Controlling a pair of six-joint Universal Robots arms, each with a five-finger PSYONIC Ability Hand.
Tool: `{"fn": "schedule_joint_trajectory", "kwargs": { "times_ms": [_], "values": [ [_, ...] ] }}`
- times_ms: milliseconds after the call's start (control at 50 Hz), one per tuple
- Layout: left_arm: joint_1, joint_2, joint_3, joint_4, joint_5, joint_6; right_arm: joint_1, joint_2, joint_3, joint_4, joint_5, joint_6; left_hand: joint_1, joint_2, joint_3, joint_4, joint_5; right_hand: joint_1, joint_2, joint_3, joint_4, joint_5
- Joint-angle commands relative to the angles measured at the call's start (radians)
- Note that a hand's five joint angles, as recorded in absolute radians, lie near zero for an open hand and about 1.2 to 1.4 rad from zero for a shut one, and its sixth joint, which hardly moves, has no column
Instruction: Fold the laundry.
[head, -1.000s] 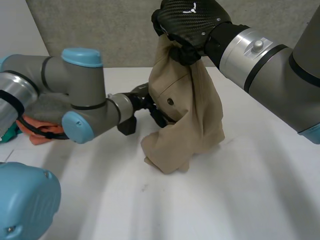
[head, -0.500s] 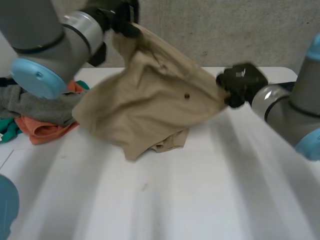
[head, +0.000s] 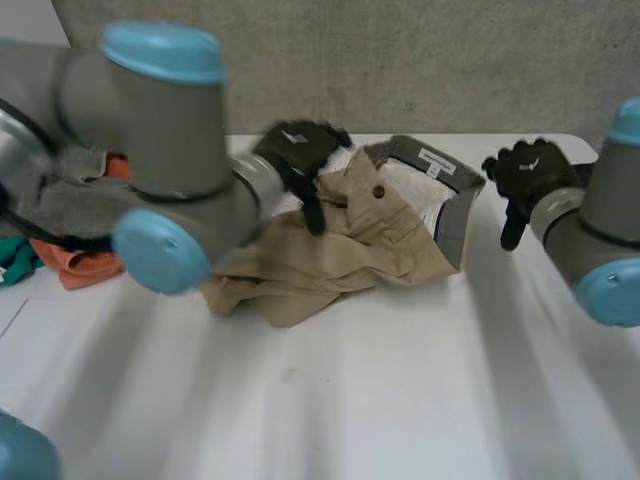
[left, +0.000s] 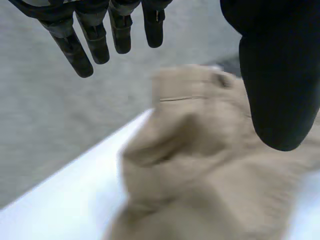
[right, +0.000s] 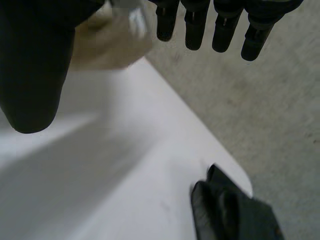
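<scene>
Pictured mid-way across a white table (head: 400, 400): crumpled tan cloth garment (head: 340, 250), grey-lined waistband turned out. Above its far left part, perhaps brushing it, left hand (head: 298, 150), fingers straight, empty. Well apart beside the waistband, right hand (head: 530, 175), likewise slack-fingered, empty. Farther left, heaped grey, orange and teal clothes pile (head: 70, 230).

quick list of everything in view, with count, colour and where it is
tan garment: one, tan, grey waistband lining, crumpled mid-table
grey cloth: one, grey, table's left side
orange cloth: one, orange, against the grey cloth
teal cloth: one, teal, beside the orange cloth
dark thing: one, black, behind the right hand at the table's right edge, unidentifiable
table: one, white
left hand: black, open, over the garment
right hand: black, open, right of the garment, apart
</scene>
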Motion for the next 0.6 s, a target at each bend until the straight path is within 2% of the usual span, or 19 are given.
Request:
{"fn": "schedule_joint_trajectory", "kwargs": {
  "times_ms": [20,100,140,220,340,420,500,600],
  "values": [
    [0.136,0.14,-0.107,-0.003,0.013,0.0,0.011,-0.121,-0.031,0.195,-0.077,-0.053,-0.02,-0.031,-0.028,-0.025,-0.049,-0.06,-0.042,-0.038,-0.04,-0.049],
    [0.206,0.208,-0.225,-0.006,0.013,0.006,0.044,-0.158,-0.062,0.347,-0.089,-0.122,-0.02,-0.031,-0.028,-0.025,-0.049,-0.06,-0.042,-0.038,-0.04,-0.049],
    [0.232,0.232,-0.279,-0.005,0.01,0.011,0.059,-0.181,-0.08,0.399,-0.092,-0.147,-0.02,-0.031,-0.028,-0.025,-0.049,0.115,0.133,0.137,0.135,0.126],
    [0.303,0.281,-0.426,0.012,0.013,0.029,0.082,-0.202,-0.076,0.413,-0.12,-0.132,-0.02,-0.031,-0.028,-0.025,-0.049,0.178,0.195,0.2,0.198,0.189],
    [0.355,0.268,-0.546,0.089,0.029,0.057,0.139,-0.175,-0.015,0.404,-0.172,-0.067,-0.02,-0.031,-0.028,-0.025,-0.049,0.204,0.222,0.226,0.224,0.215],
    [0.374,0.212,-0.597,0.124,0.083,0.068,0.159,-0.104,0.036,0.36,-0.166,0.024,-0.02,-0.031,-0.028,-0.025,-0.049,0.252,0.269,0.273,0.271,0.262],
    [0.369,0.162,-0.62,0.138,0.144,0.079,0.16,-0.029,0.122,0.223,-0.137,0.135,0.139,0.127,0.13,0.134,0.11,0.258,0.275,0.279,0.277,0.268],
    [0.352,0.133,-0.64,0.15,0.174,0.077,0.156,0.021,0.212,0.062,-0.105,0.157,0.189,0.178,0.181,0.184,0.16,0.266,0.284,0.288,0.286,0.277]
  ]
}}
